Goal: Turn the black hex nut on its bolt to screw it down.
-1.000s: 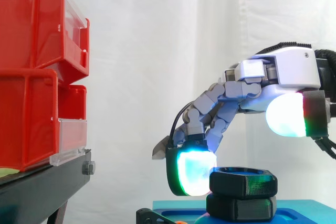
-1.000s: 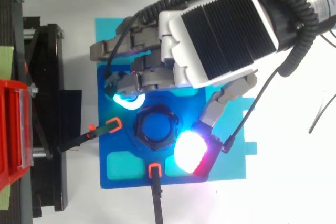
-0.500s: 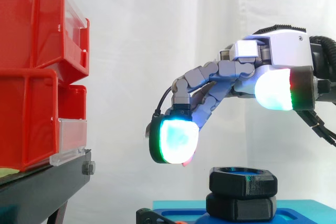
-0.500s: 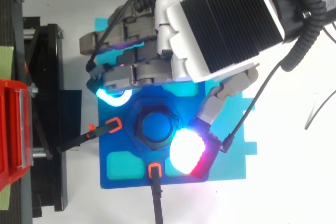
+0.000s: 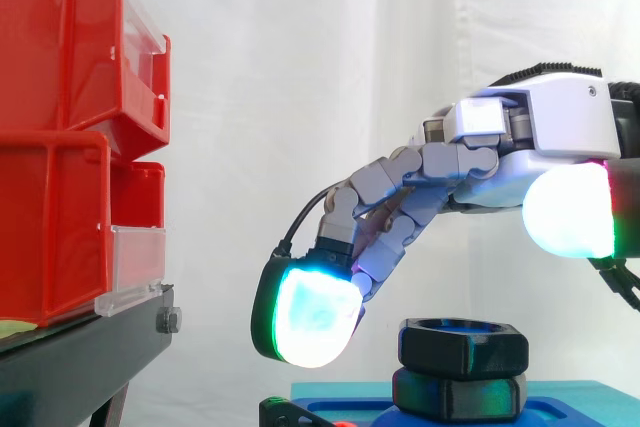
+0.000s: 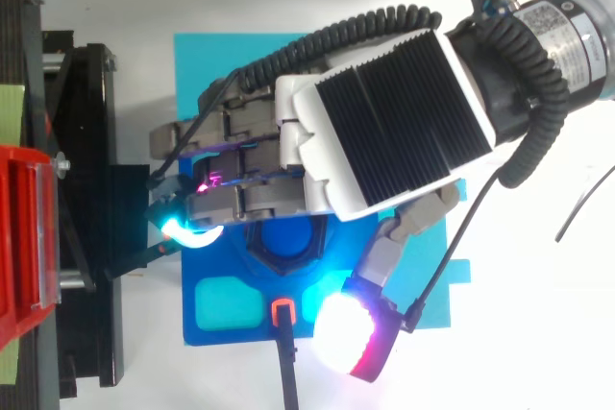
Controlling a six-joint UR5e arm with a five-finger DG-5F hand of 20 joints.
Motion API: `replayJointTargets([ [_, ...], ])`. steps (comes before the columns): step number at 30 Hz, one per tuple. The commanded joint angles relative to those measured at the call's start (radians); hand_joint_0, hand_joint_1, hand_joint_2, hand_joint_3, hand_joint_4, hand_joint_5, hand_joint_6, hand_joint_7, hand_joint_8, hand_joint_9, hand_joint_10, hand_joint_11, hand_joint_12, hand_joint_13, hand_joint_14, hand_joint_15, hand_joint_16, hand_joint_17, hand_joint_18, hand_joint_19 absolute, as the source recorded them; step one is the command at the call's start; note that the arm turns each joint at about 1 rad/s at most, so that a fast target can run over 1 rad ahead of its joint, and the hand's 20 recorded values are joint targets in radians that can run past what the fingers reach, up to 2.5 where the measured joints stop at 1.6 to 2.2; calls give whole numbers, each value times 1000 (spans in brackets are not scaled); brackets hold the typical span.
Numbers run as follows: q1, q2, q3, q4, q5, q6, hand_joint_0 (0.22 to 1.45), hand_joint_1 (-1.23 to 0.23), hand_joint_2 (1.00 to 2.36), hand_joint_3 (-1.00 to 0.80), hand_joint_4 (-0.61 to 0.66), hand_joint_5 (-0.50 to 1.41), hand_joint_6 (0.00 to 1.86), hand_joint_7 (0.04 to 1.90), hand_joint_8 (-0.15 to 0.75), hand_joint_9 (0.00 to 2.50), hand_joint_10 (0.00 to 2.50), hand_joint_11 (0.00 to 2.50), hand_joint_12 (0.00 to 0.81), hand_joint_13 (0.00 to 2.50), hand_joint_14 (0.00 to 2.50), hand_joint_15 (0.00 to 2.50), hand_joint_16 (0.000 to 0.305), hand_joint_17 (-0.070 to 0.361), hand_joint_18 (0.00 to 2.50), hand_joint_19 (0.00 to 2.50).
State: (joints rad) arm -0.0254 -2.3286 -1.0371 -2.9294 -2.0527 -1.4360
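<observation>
The black hex nut (image 5: 463,344) sits on top of a second black hex piece (image 5: 460,393) on the blue base plate (image 6: 221,306). From above, the nut (image 6: 288,249) is partly covered by my hand (image 6: 389,127). The hand reaches in from the right and hovers over the nut without touching it. Its fingers stretch down and to the left, and a glowing fingertip (image 5: 305,315) hangs left of the nut at about its height. The thumb pad (image 5: 568,212) floats above and to the right of the nut. The hand is open and holds nothing.
Red bins (image 5: 70,137) stand stacked on a black stand (image 5: 90,357) at the left, close to the fingertips. Two orange-tipped black clips (image 6: 282,313) lie on the plate's front and left edges. A cyan sheet (image 6: 221,50) lies under the plate.
The hand lifted. It has since shifted toward the plate's front edge and the stand, and its fingers have come back down beside the nut.
</observation>
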Motion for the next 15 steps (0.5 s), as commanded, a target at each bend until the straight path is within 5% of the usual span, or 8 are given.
replayJointTargets([
  [1,7,0,-3,1,9,0,324,-196,1000,-500,285,-135,502,757,359,633,4,174,446,490,0,57,71,160,657,349],
  [11,13,0,-12,1,9,-4,365,-98,1000,-500,308,-73,500,1272,370,714,10,313,426,498,2,89,66,149,650,356],
  [15,13,0,-12,0,9,-4,371,-94,1000,-500,300,-79,544,1239,377,740,10,337,424,506,3,89,66,148,658,367],
])
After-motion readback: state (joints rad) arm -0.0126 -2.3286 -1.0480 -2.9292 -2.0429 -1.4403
